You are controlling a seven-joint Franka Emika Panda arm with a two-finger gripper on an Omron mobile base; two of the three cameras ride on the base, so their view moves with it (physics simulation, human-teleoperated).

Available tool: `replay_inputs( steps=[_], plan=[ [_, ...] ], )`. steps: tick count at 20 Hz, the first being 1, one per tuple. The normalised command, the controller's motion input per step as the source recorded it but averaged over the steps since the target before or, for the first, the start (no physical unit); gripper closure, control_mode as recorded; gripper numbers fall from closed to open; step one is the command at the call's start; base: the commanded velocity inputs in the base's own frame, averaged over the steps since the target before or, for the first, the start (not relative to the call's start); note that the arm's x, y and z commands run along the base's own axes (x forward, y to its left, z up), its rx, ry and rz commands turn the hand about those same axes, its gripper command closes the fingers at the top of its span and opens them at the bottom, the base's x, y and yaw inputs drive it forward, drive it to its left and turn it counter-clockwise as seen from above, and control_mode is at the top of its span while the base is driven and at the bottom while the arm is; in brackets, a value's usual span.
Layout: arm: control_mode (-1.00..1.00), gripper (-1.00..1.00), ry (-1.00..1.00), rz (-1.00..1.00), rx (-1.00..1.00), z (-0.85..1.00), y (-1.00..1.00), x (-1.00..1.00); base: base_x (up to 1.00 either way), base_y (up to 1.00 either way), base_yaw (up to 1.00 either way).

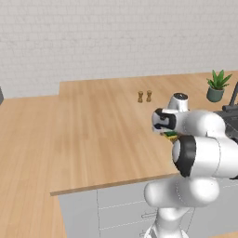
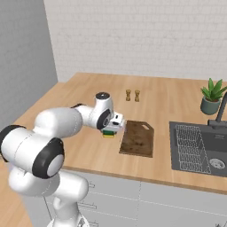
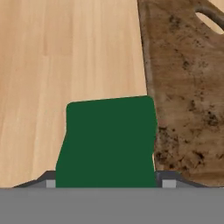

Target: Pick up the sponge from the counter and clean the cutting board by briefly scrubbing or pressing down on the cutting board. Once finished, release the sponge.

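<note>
The sponge (image 3: pixel 109 140) is held dark-green side up above the light wood counter (image 3: pixel 65 65), just left of the cutting board (image 3: pixel 188 87). The board is a dark brown slab with a handle hole at its far corner. My gripper (image 3: pixel 109 183) stands straight over the sponge, one fingertip pressed against each side. In the right base view the gripper (image 2: pixel 114 125) is low over the sponge (image 2: pixel 108 132), whose yellow layer shows beside the cutting board (image 2: pixel 137 138). In the left base view the arm hides most of the sponge (image 1: pixel 170 135).
Two small wooden shakers (image 2: pixel 132 95) stand behind the board. A dark sink (image 2: pixel 199 148) with a faucet (image 2: pixel 221 111) lies to the right, with a potted plant (image 2: pixel 212 96) behind it. Bare counter (image 1: pixel 93 130) stretches to the left.
</note>
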Motion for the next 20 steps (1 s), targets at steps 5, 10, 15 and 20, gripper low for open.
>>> replay_inputs(
  steps=[5,10,15,20],
  plan=[
    [-1.00,1.00,0.01,-0.07,0.00,-0.01,-0.60,0.06,0.00,0.00,0.00],
    [-1.00,1.00,0.00,-0.04,0.00,-0.38,-0.41,0.16,0.00,0.00,0.00],
    [-1.00,1.00,0.00,-0.04,0.00,-0.48,-0.57,0.45,0.00,0.00,0.00],
    [-1.00,1.00,0.00,0.00,0.00,-0.11,-0.30,0.36,0.00,0.00,0.00]
  ],
)
